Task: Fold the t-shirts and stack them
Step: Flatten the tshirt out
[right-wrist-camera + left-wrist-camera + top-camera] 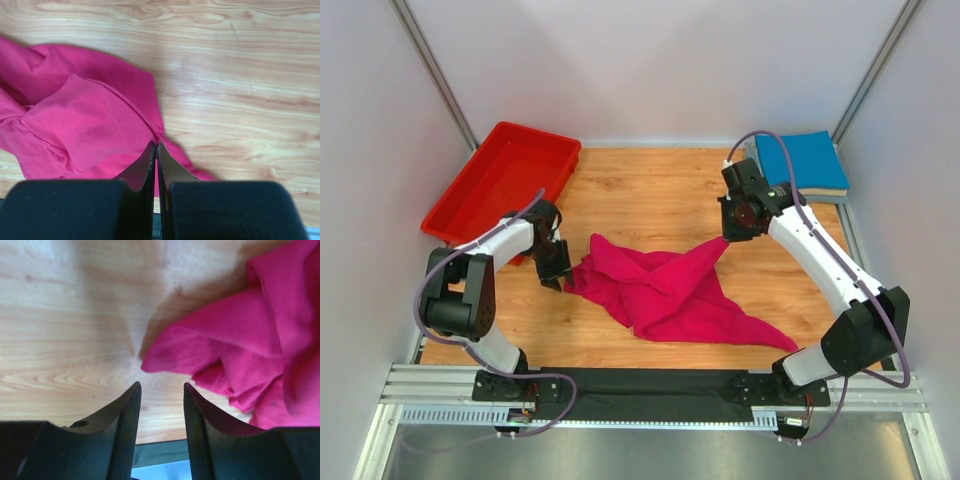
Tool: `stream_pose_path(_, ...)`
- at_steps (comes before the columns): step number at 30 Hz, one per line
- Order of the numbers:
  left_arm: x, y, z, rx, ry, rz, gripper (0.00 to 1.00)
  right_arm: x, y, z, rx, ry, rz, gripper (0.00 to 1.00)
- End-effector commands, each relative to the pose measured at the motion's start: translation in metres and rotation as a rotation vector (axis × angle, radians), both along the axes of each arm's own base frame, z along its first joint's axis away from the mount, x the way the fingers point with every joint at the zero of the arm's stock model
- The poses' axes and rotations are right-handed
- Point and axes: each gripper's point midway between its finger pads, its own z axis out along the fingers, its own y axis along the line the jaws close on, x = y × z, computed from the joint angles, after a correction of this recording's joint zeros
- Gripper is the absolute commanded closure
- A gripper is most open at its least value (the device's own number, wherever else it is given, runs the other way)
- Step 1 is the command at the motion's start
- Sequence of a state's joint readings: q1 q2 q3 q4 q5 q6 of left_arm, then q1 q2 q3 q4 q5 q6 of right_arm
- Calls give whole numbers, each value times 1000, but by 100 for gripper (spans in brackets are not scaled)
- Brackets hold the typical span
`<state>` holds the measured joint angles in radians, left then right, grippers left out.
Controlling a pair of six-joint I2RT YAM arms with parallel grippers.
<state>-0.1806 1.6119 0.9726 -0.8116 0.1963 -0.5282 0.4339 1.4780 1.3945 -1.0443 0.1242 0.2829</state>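
**Pink shirt** (670,290) – plain magenta cloth, unfolded and rumpled, lying mid-table between the two arms. Its long axis runs on a slant, from a bunched end at the left to a narrow tail pointing at the near right corner. A third corner is drawn out towards the far right and ends at the right gripper. The right wrist view shows a stitched hem line on the pink shirt (85,120). The left wrist view shows a rounded fold of the pink shirt (240,355).

**Blue shirt** (805,160) – folded into a flat rectangle at the far right corner of the table. Long axis roughly left to right, slightly skewed, well apart from the pink shirt.

**Grey shirt** (825,192) – folded and lying under the blue shirt, with only its near edge showing.

**Left gripper** (552,278) – beside the pink shirt's left end. The left gripper (161,386) is released, jaws parted, with bare wood between them. The cloth fold sits just past the tips.

**Right gripper** (725,238) – at the shirt's far right corner. The right gripper (157,145) is clenched, with pink cloth pinched between its closed tips.

**Bin** (510,175) – red plastic, at the far left corner, set at an angle.

**Table** (650,190) – light wood grain.
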Motion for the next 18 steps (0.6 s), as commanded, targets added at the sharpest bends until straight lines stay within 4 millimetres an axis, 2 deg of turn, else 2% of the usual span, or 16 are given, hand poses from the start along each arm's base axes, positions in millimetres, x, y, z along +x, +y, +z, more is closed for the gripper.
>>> stream_pose_path(1, 22, 5, 5, 39, -57, -27, 53, 1, -22, 16, -19, -49, -54, 100)
stream_pose_path(5, 30, 6, 0, 55, -49, -44, 53, 3, -29, 20, -6, -64, -73, 100)
stream_pose_path(7, 33, 0, -2, 28, -56, -66, 53, 4, -29, 22, 1, -69, -73, 100)
stream_pose_path(11, 31, -5, -14, 35, -11, -102, 55, 9, -28, 24, 16, -76, -83, 100)
stream_pose_path(13, 28, -7, -15, 33, 4, -116, 69, 13, -29, 29, 17, -93, -97, 100)
stream_pose_path(14, 31, -8, -13, 33, 2, -116, 78, 17, -30, 39, 23, -121, -107, 100)
stream_pose_path(15, 33, -9, -9, 34, -2, -114, 85, 19, -33, 44, 19, -132, -117, 100)
stream_pose_path(16, 38, -8, 0, 44, -12, -110, 97, 23, -37, 50, 16, -147, -133, 100)
stream_pose_path(17, 44, -7, 10, 60, -36, -106, 100, 26, -40, 60, 16, -170, -147, 100)
stream_pose_path(18, 44, 1, 20, 105, -38, -97, 100, 31, -46, 78, 10, -208, -179, 100)
